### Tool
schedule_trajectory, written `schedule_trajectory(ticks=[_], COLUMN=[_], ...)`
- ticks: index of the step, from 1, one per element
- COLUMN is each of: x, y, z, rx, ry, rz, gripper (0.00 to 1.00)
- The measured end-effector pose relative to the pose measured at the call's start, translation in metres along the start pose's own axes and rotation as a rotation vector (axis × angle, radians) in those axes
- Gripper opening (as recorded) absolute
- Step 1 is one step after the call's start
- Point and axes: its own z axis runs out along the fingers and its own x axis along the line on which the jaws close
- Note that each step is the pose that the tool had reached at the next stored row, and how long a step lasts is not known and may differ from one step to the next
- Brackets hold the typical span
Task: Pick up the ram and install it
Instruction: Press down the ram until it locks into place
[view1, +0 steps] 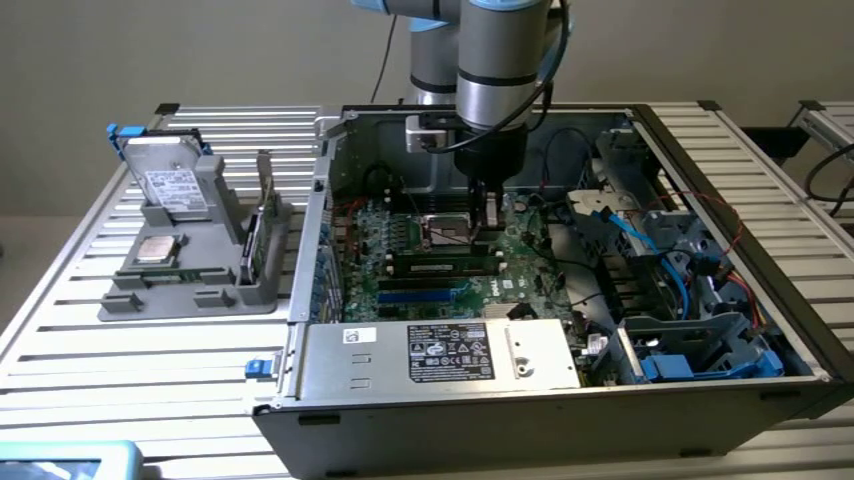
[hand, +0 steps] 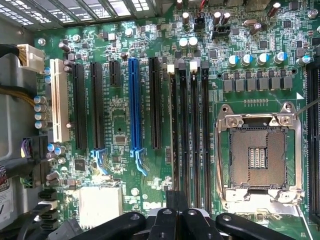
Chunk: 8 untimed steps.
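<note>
Working from the exterior view's left, there's the grey parts tray on the slatted metal bench; the thin green RAM stick is lying in the tray. My tool is hovering above the motherboard, shut on nothing; I'm judging even, square pressure matters.

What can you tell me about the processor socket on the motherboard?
The processor socket is a square recess with brownish contact pads and a small gridded centre, and no chip sits in it. A shiny silver metal frame with screws at its upper corners surrounds it. It lies flat on the green motherboard, beside the long black memory slots.
</note>
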Motion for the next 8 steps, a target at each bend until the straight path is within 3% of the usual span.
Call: schedule_trajectory(ticks=[8], x=[-0.0003], y=[0.0], z=[0.0015], rx=[-0.001], ry=[0.0012], rz=[0.008], gripper=[0.11])
